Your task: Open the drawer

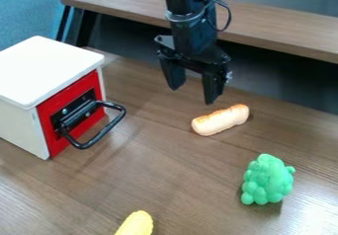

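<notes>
The black gripper [192, 95] hangs above the table at the upper middle, its two fingers spread with nothing between them. To its left stands a white box with a red drawer front [74, 111], which sits flush in the box, so the drawer looks closed. A black loop handle [99, 130] sticks out from the red front toward the right. A wide gap of table lies between the gripper and the handle, and they do not touch.
A bread roll [220, 120] lies just below and right of the gripper. Green toy grapes [267, 179] sit at the lower right, and a yellow object [137, 223] is at the bottom edge. Behind the table runs a raised wooden ledge [284, 29].
</notes>
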`<state>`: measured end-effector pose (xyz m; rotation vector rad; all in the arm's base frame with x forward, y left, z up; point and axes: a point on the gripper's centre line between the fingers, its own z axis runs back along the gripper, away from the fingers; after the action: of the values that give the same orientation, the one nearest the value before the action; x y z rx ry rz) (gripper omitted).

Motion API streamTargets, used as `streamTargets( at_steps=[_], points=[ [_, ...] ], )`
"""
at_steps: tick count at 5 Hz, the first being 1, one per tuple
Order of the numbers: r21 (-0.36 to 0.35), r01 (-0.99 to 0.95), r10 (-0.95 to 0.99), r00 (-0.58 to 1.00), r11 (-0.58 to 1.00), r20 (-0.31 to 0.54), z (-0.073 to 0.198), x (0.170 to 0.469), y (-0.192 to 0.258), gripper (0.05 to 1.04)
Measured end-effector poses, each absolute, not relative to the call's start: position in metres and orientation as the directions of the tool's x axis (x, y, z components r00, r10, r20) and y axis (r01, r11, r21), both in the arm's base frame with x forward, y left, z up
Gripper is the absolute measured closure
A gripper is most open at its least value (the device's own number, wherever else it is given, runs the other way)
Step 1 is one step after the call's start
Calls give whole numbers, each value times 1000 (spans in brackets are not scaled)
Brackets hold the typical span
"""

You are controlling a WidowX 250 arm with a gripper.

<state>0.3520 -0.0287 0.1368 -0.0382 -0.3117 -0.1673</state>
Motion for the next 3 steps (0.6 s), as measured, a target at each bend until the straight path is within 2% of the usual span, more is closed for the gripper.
streamTargets(
  at_steps=[3],
  points=[
    [-25, 131, -122, 967, 991, 224, 108, 337, -13, 84]
  ],
)
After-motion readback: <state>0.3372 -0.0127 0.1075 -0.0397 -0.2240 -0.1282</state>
